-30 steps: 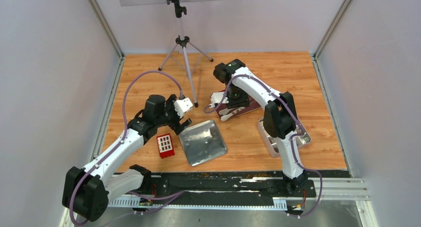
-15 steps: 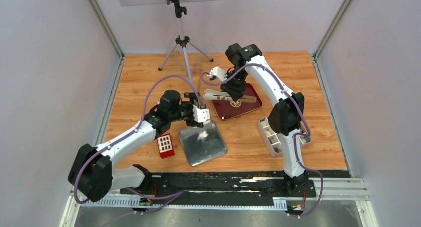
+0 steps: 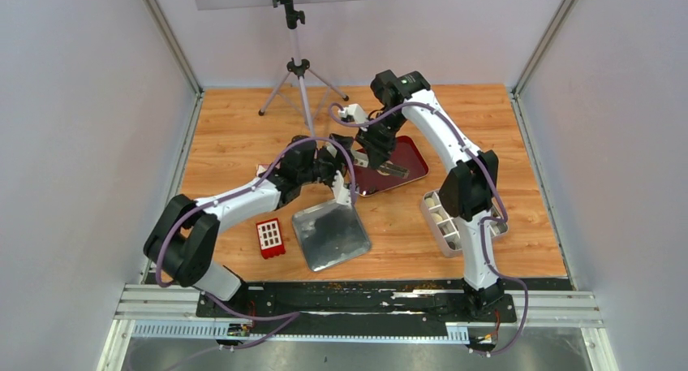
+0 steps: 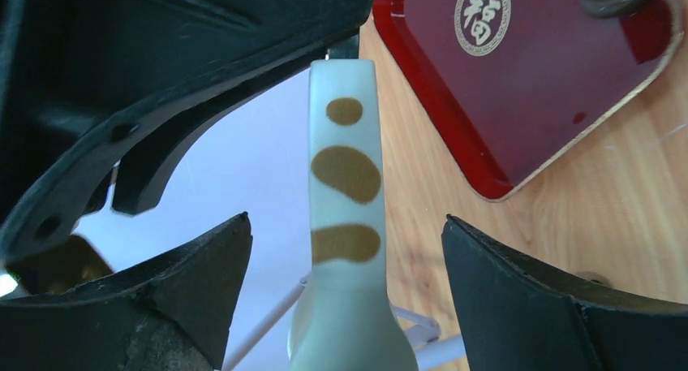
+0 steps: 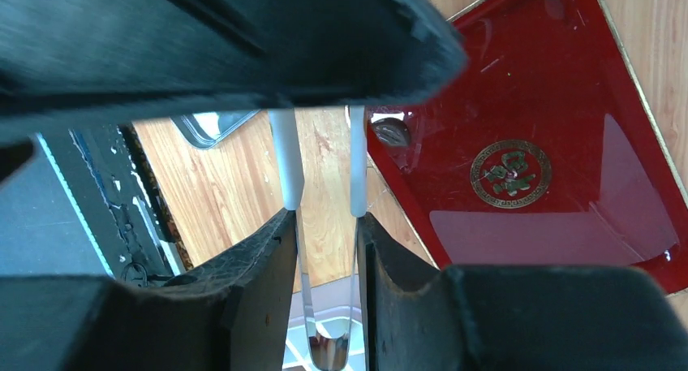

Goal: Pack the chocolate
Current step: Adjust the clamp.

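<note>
My right gripper (image 3: 380,153) hangs over the left end of the red tray (image 3: 410,156), shut on the arms of white, brown-spotted tongs (image 4: 345,172). In the right wrist view both tong arms (image 5: 285,168) run between the jaws of my right gripper (image 5: 324,215). My left gripper (image 3: 339,168) has reached in beside it. In the left wrist view its jaws (image 4: 345,218) stand open on either side of the tongs' far end, apart from it. One dark chocolate piece (image 5: 392,131) lies on the red tray (image 5: 552,144). Cream chocolate pieces (image 3: 442,217) fill a white compartment box (image 3: 430,225).
A silver metal tray (image 3: 331,237) lies just in front of the left gripper. A small red block with white squares (image 3: 270,237) sits to its left. A tripod (image 3: 300,87) stands at the back. The right arm's elbow covers part of the compartment box.
The left arm swung from beside the red block back and right to the red tray's edge. The right gripper rose off the tray with the tongs and stayed above its left end.
</note>
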Controlling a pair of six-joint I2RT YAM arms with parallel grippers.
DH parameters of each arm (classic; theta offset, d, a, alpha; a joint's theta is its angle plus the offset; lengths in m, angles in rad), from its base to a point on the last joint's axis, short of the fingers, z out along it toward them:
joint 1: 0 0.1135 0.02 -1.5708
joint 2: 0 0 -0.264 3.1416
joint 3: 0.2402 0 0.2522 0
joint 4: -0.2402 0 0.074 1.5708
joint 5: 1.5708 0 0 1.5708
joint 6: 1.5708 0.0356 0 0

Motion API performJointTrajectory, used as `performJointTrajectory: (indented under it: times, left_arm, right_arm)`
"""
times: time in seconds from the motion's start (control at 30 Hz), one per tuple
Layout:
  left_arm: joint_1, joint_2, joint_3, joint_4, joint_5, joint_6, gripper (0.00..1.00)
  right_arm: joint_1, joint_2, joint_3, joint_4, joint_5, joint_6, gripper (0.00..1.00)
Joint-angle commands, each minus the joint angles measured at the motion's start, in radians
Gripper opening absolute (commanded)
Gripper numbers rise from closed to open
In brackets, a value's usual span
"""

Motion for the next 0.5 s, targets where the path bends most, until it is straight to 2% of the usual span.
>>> performJointTrajectory:
  times: [0.0,0.07,0.1,0.13,0.23,0.33,0.37,0.47]
  left_arm:
    - [-0.021,0.088,0.075,0.085,-0.087,0.065,0.9]
    - [-0.023,0.106,0.103,0.067,-0.099,0.042,0.83]
    - [-0.028,0.112,0.12,0.041,-0.103,0.024,0.76]
    - [-0.032,0.117,0.144,0.007,-0.102,-0.007,0.66]
    - [-0.033,0.138,0.235,-0.118,-0.081,-0.15,0.27]
    - [-0.032,0.152,0.276,-0.139,-0.089,-0.312,0.03]
    - [-0.033,0.15,0.276,-0.126,-0.092,-0.363,0.0]
    - [-0.032,0.129,0.26,-0.083,-0.079,-0.479,0.0]
  right_arm:
    - [0.003,-0.028,0.026,-0.035,-0.064,0.014,0.32]
    - [0.0,-0.034,0.027,-0.033,-0.07,0.014,0.32]
    - [-0.003,-0.037,0.03,-0.032,-0.074,0.012,0.32]
    - [-0.007,-0.04,0.032,-0.031,-0.08,0.012,0.32]
    - [-0.022,-0.058,0.034,-0.02,-0.114,0.019,0.31]
    - [-0.03,-0.077,0.02,-0.004,-0.125,0.033,0.32]
    - [-0.032,-0.085,0.009,0.003,-0.122,0.039,0.35]
    - [-0.044,-0.089,-0.022,0.017,-0.133,0.057,0.47]
